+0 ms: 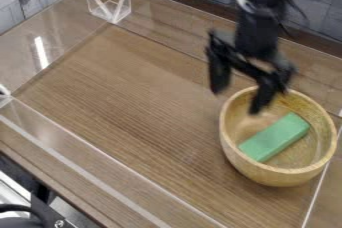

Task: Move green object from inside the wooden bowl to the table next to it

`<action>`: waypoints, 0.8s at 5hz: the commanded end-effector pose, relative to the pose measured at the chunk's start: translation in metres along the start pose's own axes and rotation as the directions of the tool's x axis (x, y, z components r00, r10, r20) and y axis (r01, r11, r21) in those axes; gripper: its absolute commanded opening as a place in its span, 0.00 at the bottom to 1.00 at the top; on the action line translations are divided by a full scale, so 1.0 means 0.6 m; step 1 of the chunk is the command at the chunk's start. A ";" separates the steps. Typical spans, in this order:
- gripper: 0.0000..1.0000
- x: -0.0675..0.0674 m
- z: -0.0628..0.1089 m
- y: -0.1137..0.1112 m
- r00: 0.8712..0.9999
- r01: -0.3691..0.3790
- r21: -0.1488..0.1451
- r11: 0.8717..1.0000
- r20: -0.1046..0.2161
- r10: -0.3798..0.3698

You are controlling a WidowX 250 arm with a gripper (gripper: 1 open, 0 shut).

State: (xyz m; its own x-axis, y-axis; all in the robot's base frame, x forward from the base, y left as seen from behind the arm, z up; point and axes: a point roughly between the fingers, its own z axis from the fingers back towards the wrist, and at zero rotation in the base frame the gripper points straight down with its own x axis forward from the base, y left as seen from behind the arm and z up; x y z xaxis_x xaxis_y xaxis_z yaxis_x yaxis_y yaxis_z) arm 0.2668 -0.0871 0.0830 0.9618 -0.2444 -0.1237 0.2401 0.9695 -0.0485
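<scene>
- Block (pixel 277 137) lies flat inside the bowl (pixel 235 113).
- Tool (pixel 246 77) hangs wide open and empty above the bowl's rim.
- Step: approach; next, lower around the block.

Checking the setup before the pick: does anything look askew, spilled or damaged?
Nothing stands out. The green object lies inside the upright wooden bowl, the table looks unmarked, and the open gripper hangs above the bowl's rim.
</scene>
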 end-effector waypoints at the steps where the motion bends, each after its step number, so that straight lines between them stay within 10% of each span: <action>1: 1.00 0.003 -0.019 -0.038 0.996 0.061 0.009 0.998 0.065 -0.061; 4: 1.00 0.007 -0.020 -0.065 0.966 0.042 0.042 0.998 0.253 -0.052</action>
State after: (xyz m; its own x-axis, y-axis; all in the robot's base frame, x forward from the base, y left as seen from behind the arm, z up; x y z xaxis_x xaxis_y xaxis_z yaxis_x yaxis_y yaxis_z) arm 0.2555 -0.1232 0.0580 0.9557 -0.2832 0.0796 0.2847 0.9586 -0.0071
